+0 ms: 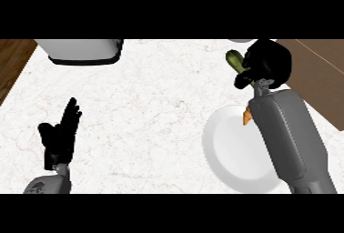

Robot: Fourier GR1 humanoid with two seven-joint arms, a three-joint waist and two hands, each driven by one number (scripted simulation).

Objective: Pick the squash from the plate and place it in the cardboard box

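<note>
My right hand (269,61) is curled round a green squash (235,60), whose end sticks out to the left of the fingers. It is held above the counter, beyond the far rim of the white plate (228,150). The brown cardboard box (319,77) lies just to the right of that hand, cut off by the view's edge. My right forearm crosses over the plate's right side. My left hand (60,134) rests open at the lower left, fingers up.
An orange piece (246,117), carrot-like, peeks out beside my right forearm at the plate's far rim. A grey and white appliance (84,51) stands at the back left. The counter's left edge (15,86) runs slantwise, with wood floor beyond it.
</note>
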